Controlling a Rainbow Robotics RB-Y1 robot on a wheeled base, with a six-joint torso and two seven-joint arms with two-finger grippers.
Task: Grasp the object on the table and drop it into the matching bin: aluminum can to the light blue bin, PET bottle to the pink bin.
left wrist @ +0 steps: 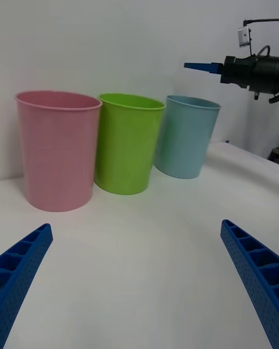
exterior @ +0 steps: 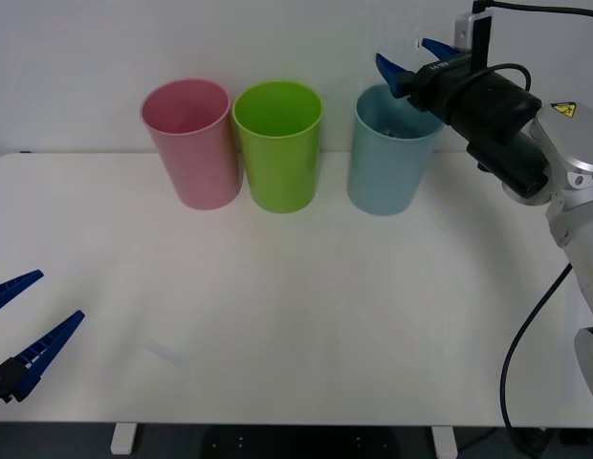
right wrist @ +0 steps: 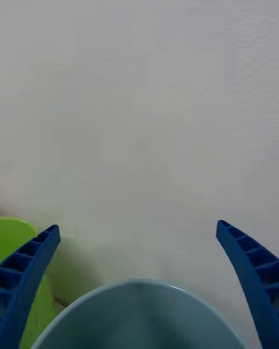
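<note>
Nearest the camera, at the lower left of the front view, the left gripper (exterior: 24, 330) waits well above the table (exterior: 296, 316), its jaws apart and empty. Going right along the upper part, three bins stand in a row: the pink bin (exterior: 191, 143), a green bin (exterior: 277, 145), then the blue bin (exterior: 392, 153). At the upper right the right gripper (exterior: 411, 59) hangs above the blue bin's rim, jaws wide apart and holding nothing, probably because the can was released there. I cannot see the can; likely it is inside the blue bin. No readable writing; a yellow warning sticker (exterior: 563, 109) is on the arm.
</note>
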